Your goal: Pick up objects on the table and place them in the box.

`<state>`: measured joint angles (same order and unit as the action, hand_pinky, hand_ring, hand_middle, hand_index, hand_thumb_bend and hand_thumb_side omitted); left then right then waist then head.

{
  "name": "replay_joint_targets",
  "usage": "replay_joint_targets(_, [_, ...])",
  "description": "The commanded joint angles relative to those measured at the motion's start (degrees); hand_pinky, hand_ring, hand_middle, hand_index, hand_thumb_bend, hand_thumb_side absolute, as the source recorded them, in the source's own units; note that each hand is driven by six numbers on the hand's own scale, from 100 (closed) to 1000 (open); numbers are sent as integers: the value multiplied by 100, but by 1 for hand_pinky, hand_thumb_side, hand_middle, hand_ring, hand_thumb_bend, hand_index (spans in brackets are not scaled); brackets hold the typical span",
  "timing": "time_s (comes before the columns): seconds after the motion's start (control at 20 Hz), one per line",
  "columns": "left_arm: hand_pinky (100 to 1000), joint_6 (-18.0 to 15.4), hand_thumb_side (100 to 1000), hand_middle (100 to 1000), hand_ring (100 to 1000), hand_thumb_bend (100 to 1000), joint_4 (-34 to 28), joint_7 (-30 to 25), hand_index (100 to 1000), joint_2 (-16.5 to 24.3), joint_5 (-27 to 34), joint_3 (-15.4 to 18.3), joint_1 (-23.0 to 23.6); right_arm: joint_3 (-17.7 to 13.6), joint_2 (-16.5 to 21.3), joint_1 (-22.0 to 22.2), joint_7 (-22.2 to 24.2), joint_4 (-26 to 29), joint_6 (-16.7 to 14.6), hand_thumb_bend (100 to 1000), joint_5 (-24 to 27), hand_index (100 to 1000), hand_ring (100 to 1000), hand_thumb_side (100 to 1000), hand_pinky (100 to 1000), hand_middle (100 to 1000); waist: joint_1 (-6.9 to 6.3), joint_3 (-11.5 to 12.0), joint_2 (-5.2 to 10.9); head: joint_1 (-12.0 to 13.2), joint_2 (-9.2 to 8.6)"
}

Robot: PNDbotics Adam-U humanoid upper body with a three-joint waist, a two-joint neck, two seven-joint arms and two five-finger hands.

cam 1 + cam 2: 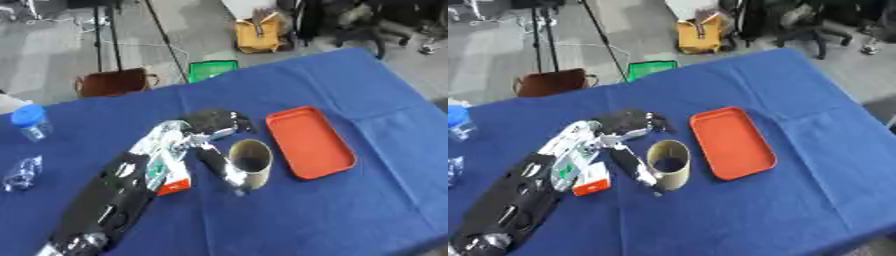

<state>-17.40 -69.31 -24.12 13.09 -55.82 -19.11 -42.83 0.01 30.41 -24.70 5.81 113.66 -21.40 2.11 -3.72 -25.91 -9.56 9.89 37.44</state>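
Blue cloth covers the counter [350,210], and a tan roll of tape lies flat, hole facing up, just left of the shallow orange box [309,141]. The step in hand looks like taking hold of that roll. To do it well, the thumb should settle along the roll's near wall and the fingers over its far side before lifting. The left robot hand [213,131] is partly open: dark fingers curve above the roll's upper left, the thumb lying against its left wall, not yet closed round it. A small orange-and-white carton [588,181] sits beside the forearm.
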Motion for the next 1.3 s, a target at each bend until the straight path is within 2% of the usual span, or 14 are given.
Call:
replay_joint_targets(0.05, [752,-83,650,770,743,1000,29,30,887,-37,-157,-16,-81,-27,67,-83,19,93,-5,488,35,841,724,501,608,738,70,-20,101,13,7])
replay_joint_targets(0.2, [735,-135,630,753,721,1000,136,19,886,-75,-273,-28,-42,-31,66,-73,18,93,-12,488,37,841,724,501,608,738,84,-52,94,16,17])
replay_joint_targets(0.35, [665,-159,594,727,673,1000,213,50,881,-103,-371,-17,-26,-30,61,-73,20,93,-16,488,38,841,724,501,608,738,90,-61,90,9,11])
replay_joint_targets(0.45, [574,-154,564,695,624,998,263,87,873,-118,-435,-4,-21,-30,58,-73,22,93,-19,488,37,841,724,501,608,738,96,-66,83,6,6])
replay_joint_targets(0.5, [566,-144,561,692,620,988,288,117,872,-123,-457,4,-21,-32,58,-72,21,93,-20,488,37,841,724,501,608,738,99,-69,81,6,6])
replay_joint_targets(0.55, [493,-135,523,657,580,905,308,149,861,-127,-475,9,-21,-32,59,-71,20,93,-21,488,37,841,724,502,608,738,102,-71,79,7,7])
replay_joint_targets(0.6, [493,-118,523,657,580,905,324,193,861,-129,-490,17,-21,-33,59,-71,20,93,-24,488,36,841,724,502,608,738,104,-75,77,7,8])
replay_joint_targets(0.65, [367,-99,454,574,498,748,332,245,831,-134,-493,28,-21,-33,59,-70,20,93,-25,489,36,841,724,503,609,738,107,-78,76,6,9])
replay_joint_targets(0.75, [309,51,418,541,464,666,270,512,820,-140,-337,124,-18,-36,56,-63,19,93,-27,494,35,841,724,504,609,738,114,-88,72,-1,13])
replay_joint_targets(0.9, [273,252,384,529,445,571,151,733,817,-116,-123,194,-100,-32,55,-64,21,93,-34,498,38,841,724,506,609,738,126,-105,77,3,25])
replay_joint_targets(1.15, [264,463,375,523,440,569,37,780,813,-84,214,280,-395,-11,53,-70,38,93,-44,499,59,841,724,506,609,738,146,-183,94,36,53])
replay_joint_targets(1.3, [268,536,378,524,442,580,183,763,812,-167,338,322,-630,41,19,-120,80,93,-56,499,95,841,724,507,609,738,158,-319,102,96,83])
